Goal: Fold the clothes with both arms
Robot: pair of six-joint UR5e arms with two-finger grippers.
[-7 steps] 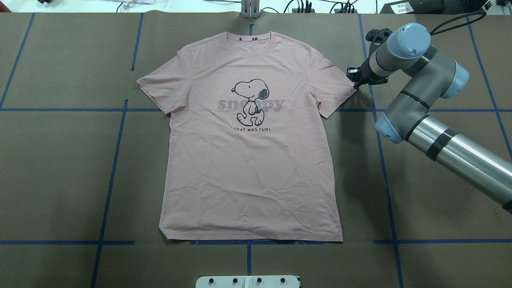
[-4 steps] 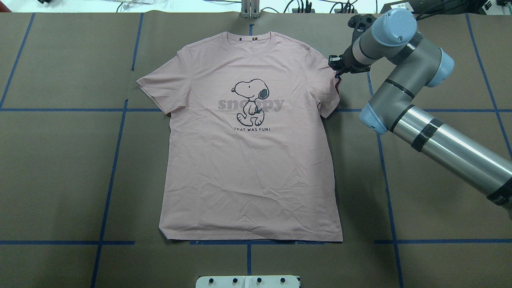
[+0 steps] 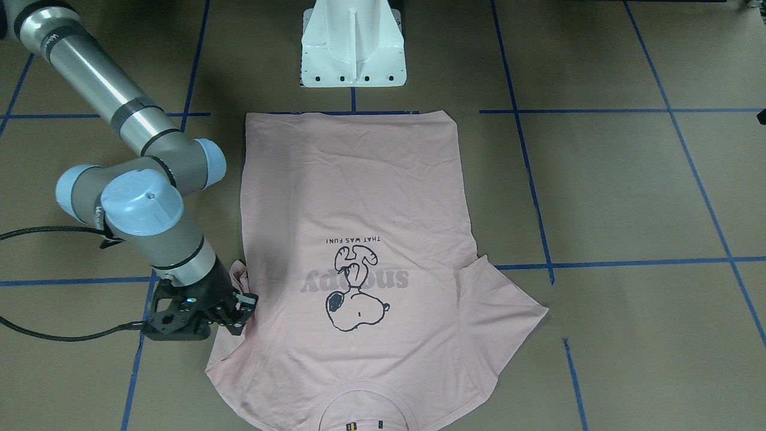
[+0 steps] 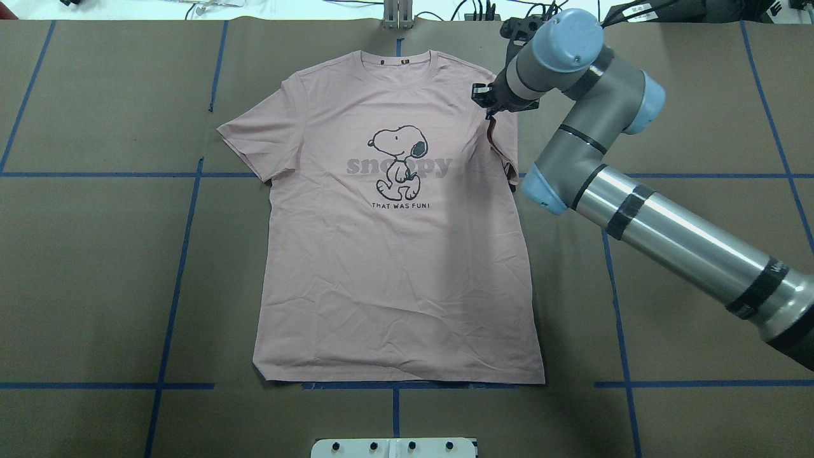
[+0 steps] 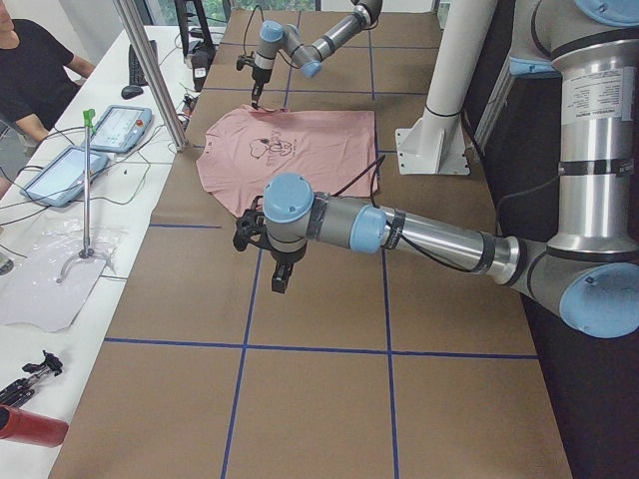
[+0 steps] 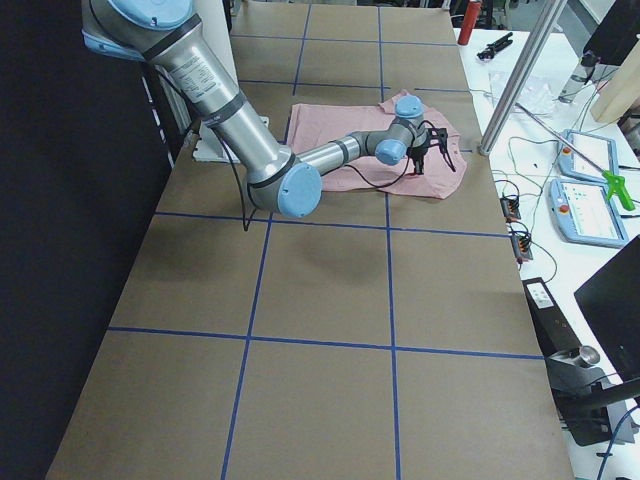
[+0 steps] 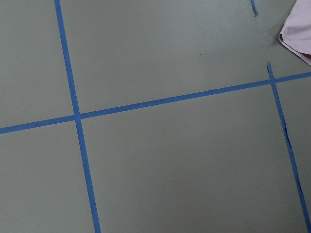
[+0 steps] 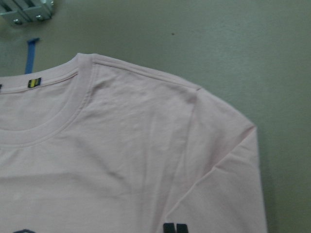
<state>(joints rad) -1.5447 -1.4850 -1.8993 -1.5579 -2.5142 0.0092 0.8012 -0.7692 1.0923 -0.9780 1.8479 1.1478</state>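
The pale pink T-shirt lies flat, print up, collar at the far edge; it also shows in the front view. My right gripper is shut on its right sleeve, which is lifted off the table and drawn in over the shoulder. The same grip shows in the front view. The right wrist view shows the collar and shoulder below. My left gripper shows only in the exterior left view, above bare table away from the shirt; I cannot tell if it is open. The left wrist view catches the other sleeve's corner.
The white pedestal base stands at the near edge by the shirt's hem. Blue tape lines cross the brown table cover. A metal bracket sits at the far edge behind the collar. A person and tablets are beyond the far edge.
My right gripper has moved left toward the shirt's middle, carrying the right sleeve with it. The sleeve went from flat and spread out to lifted and drawn inward.
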